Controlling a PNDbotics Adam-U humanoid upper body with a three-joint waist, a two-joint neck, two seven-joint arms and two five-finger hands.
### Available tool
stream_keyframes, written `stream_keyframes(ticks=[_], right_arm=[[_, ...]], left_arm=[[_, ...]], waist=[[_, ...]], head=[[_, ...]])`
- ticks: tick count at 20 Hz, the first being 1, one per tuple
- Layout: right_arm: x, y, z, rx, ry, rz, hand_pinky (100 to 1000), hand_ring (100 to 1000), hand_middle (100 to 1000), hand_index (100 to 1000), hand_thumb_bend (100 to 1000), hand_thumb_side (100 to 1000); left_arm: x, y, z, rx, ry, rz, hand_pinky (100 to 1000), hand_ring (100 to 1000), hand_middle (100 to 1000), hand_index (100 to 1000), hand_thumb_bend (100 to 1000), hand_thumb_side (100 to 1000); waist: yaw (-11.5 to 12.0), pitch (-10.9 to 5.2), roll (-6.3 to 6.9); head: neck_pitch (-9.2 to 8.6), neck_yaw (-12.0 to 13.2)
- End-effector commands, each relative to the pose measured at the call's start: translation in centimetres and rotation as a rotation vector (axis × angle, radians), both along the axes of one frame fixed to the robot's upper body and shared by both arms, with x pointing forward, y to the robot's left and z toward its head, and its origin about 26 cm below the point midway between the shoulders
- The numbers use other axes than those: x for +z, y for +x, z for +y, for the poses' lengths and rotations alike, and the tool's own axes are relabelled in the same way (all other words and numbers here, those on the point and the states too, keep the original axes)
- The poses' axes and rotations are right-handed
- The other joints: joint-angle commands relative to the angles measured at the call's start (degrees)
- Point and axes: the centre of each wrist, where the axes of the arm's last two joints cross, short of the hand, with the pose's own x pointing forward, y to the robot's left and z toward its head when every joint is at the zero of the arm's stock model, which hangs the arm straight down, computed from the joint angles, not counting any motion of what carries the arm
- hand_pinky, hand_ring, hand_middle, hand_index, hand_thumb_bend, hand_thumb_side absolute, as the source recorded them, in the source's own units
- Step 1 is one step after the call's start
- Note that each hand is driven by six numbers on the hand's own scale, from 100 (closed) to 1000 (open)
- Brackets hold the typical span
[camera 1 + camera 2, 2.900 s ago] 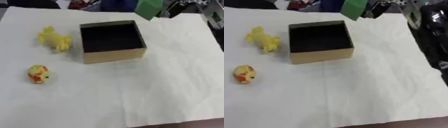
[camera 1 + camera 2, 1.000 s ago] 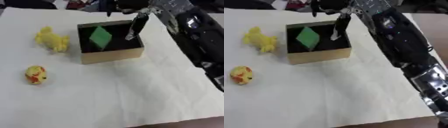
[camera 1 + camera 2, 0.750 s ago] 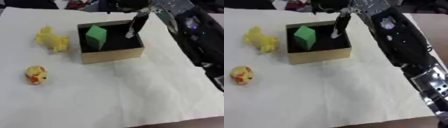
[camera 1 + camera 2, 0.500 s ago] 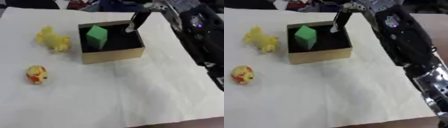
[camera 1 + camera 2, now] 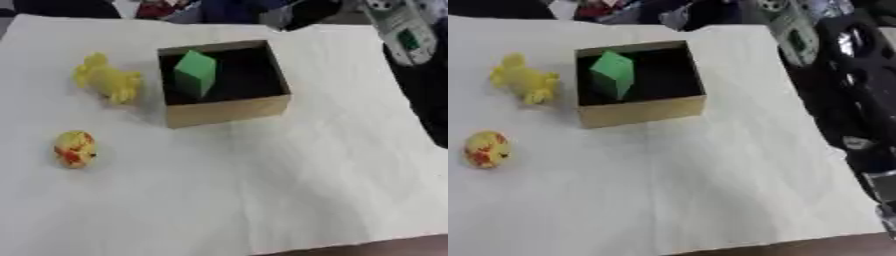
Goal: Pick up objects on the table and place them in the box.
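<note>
1. right arm is showing along the right edge; its hand is only partly in sight, so i cannot tell its state.
2. green block is leaning inside the box, upper centre.
3. yellow toy and egg are lying at left.
4. no writing is readable.

Green block in the box; two yellow objects left on the table.

A green block is seen tilted on edge against the left inner wall of the open brown box, whose interior is dark. A yellow toy, irregular in shape, lies just left of the box. A rounded yellow object with red markings lies nearer, well apart from the box.
</note>
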Motion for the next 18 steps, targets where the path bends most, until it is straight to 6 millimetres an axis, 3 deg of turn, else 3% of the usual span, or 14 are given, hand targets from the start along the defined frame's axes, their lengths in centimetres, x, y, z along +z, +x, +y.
stream_keyframes(ticks=[1,4,5,11,18], right_arm=[[2.0,-2.8,-1.5,0.08,0.168,0.004,834,857,739,837,100,676],[1.6,-4.4,-2.3,0.165,0.319,0.085,852,840,742,874,100,907],[1.4,-4.8,-2.4,0.194,0.364,0.114,852,833,739,880,100,927],[0.0,-6.6,-3.3,0.309,0.577,0.222,864,816,719,896,100,990],[-1.1,-8.0,-4.0,0.361,0.647,0.275,872,815,711,896,100,996]], left_arm=[[2.3,-0.1,0.3,0.025,0.131,0.003,329,582,605,779,377,1000],[3.6,0.0,0.3,0.052,0.216,0.035,327,590,618,797,436,1000],[4.0,0.0,0.3,0.061,0.246,0.051,326,594,624,803,449,1000],[6.0,0.3,-0.2,0.117,0.43,0.171,326,612,653,836,474,990],[7.0,0.4,-0.5,0.18,0.527,0.295,327,618,659,837,470,991]], waist=[[-0.2,-1.5,0.21],[-0.7,-1.63,0.29],[-1.0,-1.69,0.34],[-3.2,-1.99,0.83],[-3.9,-2.21,1.2]], head=[[0.41,0.3],[0.64,0.7],[0.77,0.7],[1.54,0.7],[0.82,2.4]])
